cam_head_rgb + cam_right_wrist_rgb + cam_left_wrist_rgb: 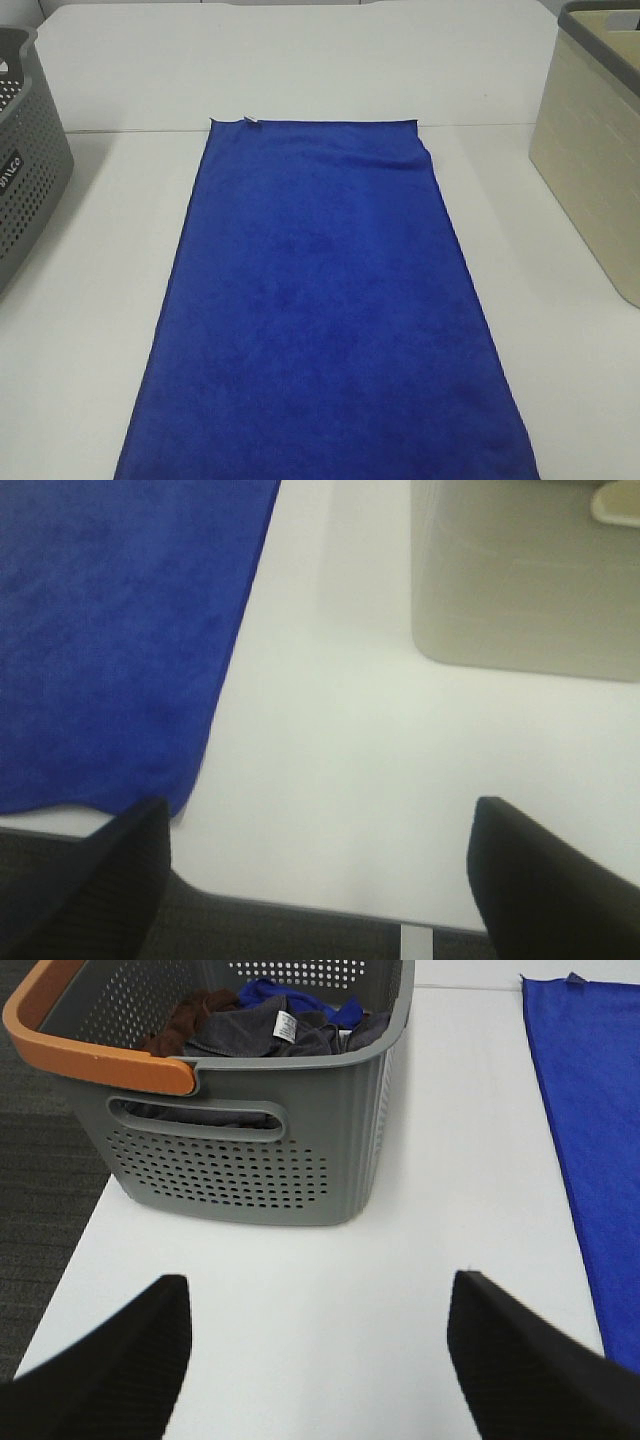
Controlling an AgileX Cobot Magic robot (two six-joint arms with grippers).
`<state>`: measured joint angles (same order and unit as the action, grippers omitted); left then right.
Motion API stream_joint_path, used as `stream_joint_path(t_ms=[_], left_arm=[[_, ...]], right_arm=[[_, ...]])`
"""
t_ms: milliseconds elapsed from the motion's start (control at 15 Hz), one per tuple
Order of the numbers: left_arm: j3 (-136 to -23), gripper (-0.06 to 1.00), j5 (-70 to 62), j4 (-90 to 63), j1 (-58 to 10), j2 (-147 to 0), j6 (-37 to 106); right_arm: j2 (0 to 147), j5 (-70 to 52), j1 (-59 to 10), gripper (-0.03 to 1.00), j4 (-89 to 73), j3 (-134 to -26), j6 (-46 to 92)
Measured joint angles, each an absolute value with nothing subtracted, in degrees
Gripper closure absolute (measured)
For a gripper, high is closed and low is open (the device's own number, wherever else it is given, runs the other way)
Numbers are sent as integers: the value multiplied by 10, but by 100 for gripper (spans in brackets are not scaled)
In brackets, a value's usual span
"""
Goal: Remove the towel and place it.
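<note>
The white surface (110, 290) fills the exterior high view, and the towel (320, 320) lies flat along its middle, long axis running from the bottom edge of the frame up to well above centre. The far short edge sits at the upper middle, with a small white tag (251, 122) at its upper-left corner and a slight rumple at the upper right. The near end runs out of the bottom of the frame.

A grey perforated basket (25, 150) stands at the left edge and a beige bin (590, 150) at the right edge, both well apart from the cloth. In the left wrist view the grey basket (250, 1140) holds dark and blue clothes under an orange handle (90, 1050).

Neither arm shows in the high view. The left pincer (318, 1360) is spread and grips nothing; the towel (590, 1130) runs down the right edge of that frame, off to one side of the fingers. The right pincer (320, 880) is likewise spread and bare; the towel (110, 640) fills the upper left, its near corner ending just beside one finger (120, 870), though blur makes contact hard to judge. The beige bin (520, 580) is at upper right.

The right arm looks nearer a graspable corner, so the pickup probably turns on that near corner.
</note>
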<state>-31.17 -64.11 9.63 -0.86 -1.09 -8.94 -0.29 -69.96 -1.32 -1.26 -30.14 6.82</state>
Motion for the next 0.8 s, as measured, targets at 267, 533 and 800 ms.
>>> stream_joint_path(t_ms=[267, 533, 800], left_arm=[[-297, 28, -623, 69, -9, 3, -54], [-297, 28, -622, 0, -9, 3, -25], [-297, 28, -621, 0, -6, 3, -21]], right_arm=[[-3, -641, -13, 18, -20, -264, 76], [-3, -638, -13, 19, -30, -264, 76], [-3, -638, -13, 19, -30, -264, 76]])
